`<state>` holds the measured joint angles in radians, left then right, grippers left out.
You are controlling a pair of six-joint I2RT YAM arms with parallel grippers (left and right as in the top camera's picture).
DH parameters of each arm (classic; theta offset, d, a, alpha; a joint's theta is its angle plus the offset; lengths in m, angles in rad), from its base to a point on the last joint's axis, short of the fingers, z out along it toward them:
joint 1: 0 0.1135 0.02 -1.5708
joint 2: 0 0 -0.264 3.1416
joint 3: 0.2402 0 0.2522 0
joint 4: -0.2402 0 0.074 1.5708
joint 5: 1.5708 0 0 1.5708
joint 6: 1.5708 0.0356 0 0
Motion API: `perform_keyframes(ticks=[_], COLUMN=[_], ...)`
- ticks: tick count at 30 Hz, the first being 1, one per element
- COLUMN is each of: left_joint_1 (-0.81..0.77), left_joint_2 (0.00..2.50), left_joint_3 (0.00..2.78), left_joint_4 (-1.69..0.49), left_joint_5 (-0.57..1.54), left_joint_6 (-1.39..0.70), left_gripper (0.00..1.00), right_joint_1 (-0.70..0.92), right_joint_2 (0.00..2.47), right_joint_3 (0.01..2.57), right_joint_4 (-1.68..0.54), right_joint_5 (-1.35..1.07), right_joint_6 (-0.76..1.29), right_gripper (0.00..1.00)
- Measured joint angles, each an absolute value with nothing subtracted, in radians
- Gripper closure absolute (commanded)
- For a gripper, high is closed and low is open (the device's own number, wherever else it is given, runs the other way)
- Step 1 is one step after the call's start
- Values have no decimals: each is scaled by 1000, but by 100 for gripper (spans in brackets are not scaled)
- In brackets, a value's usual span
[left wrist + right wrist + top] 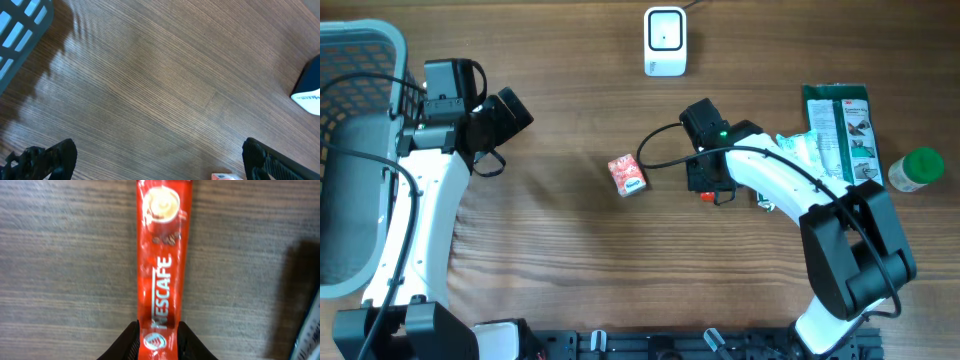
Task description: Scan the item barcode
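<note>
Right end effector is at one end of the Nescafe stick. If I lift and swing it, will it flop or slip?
Likely floppy: the Nescafe stick is a long, thin sachet not yet pinched, with the right end effector only at its end, so the free length may droop or swing. Its glossy film looks slippery. Probably very light.

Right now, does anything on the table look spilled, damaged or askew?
Nothing spilled or damaged. The Nescafé stick sachet looks intact, lying on the table under the right claw. Only oddities: the small red box sits skewed to the wood grain, and a crumpled wrapper lies against the green packet at the right.
</note>
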<state>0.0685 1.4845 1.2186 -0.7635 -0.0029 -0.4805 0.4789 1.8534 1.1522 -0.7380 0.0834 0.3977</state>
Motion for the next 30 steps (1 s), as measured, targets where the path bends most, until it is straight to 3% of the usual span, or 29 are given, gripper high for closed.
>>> perform_keyframes(ticks=[8,14,27,30], left_joint_1=[68,68,68,68], left_joint_2=[1485,1485,1485,1485], left_joint_3=[1219,1219,1219,1219], left_joint_4=[-764,-764,-764,-764], left_joint_5=[-3,-3,-3,-3], left_joint_6=[-480,-481,-480,-481], left_gripper=[0,0,0,0], right_joint_1=[479,479,482,482], right_joint_2=[1853,1853,1841,1829], right_joint_3=[1093,1089,1063,1042], right_joint_4=[-633,-627,-596,-575], right_joint_5=[85,90,91,92], right_joint_6=[395,394,394,395], right_gripper=[79,73,71,76])
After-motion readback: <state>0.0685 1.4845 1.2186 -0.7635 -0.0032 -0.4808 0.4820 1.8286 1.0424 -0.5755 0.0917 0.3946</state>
